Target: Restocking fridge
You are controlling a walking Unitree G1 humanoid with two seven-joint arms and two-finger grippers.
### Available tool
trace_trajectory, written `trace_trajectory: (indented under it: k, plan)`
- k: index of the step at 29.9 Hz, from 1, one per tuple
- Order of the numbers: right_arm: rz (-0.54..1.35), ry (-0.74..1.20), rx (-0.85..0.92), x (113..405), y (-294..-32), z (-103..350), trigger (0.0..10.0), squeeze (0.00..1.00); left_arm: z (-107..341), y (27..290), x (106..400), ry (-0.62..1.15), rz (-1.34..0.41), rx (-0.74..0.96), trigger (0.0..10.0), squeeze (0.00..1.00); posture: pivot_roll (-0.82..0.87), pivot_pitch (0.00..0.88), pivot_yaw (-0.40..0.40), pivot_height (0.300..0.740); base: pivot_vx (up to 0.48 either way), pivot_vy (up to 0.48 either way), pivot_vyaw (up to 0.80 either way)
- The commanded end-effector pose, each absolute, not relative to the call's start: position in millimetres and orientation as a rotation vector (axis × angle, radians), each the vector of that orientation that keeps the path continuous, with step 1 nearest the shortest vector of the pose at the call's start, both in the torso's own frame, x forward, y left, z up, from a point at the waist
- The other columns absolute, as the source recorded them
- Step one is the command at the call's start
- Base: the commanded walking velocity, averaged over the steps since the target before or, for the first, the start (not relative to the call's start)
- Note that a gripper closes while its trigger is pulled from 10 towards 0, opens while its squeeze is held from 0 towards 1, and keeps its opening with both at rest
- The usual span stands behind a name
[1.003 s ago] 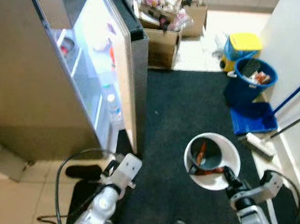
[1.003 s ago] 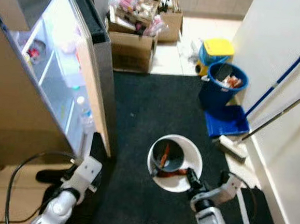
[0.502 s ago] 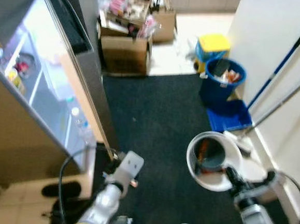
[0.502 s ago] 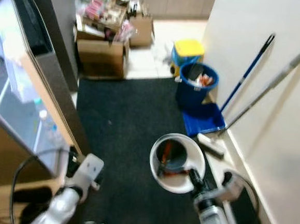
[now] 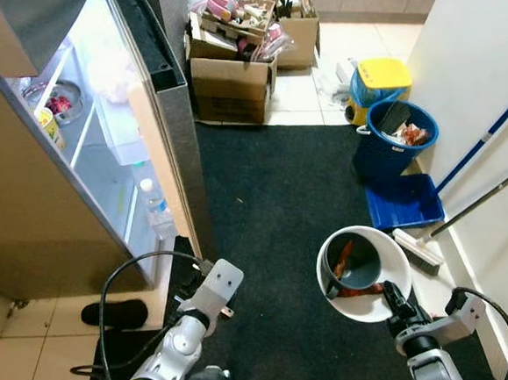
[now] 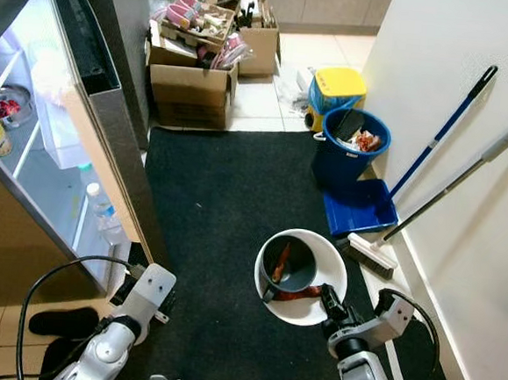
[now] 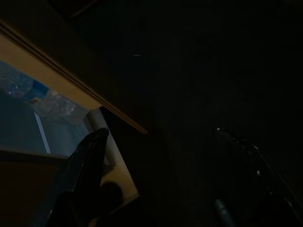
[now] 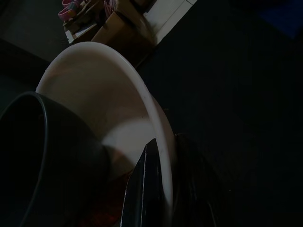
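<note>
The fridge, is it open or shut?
Open. The fridge door stands swung out, the lit shelves show, and a bottle sits low inside.

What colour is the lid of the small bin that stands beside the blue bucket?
Yellow. The lid shows best in the left eye view, just behind the blue bucket.

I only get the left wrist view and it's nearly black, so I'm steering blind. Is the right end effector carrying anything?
Observer: Yes, the right end effector is clamped on the rim of a white bowl.
Operator: Anything in the bowl?
Observer: A dark grey cup and something orange-red.
Operator: Is the fridge open?
Observer: Yes, the fridge door stands open at the robot's left, shelves lit.
</note>
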State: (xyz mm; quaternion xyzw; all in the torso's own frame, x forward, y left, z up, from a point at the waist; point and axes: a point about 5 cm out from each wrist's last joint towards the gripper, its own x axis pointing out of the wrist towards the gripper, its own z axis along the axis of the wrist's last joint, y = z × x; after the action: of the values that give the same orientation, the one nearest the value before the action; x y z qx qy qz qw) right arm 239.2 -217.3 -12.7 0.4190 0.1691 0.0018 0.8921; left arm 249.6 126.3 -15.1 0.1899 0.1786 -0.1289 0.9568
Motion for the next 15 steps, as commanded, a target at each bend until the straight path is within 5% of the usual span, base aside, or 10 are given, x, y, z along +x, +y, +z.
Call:
trace_trajectory:
  k: [1,8,15]
  plan:
    - [0.011,0.345,0.851,238.0,-218.9,-11.7,10.0,0.00,-16.9,126.7,245.0,0.377,-0.245,0.281,10.0,0.00,-0.08,0.119,-0.014,0.740,0.000,0.000,0.00]
    - [0.064,0.294,0.756,252.0,-218.0,6.0,10.0,0.00,0.9,140.8,257.4,0.324,-0.108,0.080,10.0,0.00,-0.07,0.118,-0.015,0.740,0.000,0.000,0.00]
    - [0.159,0.155,0.634,281.8,-209.4,49.9,10.0,0.00,29.5,176.0,274.2,0.205,0.030,0.165,10.0,0.00,-0.07,0.118,-0.017,0.740,0.000,0.000,0.00]
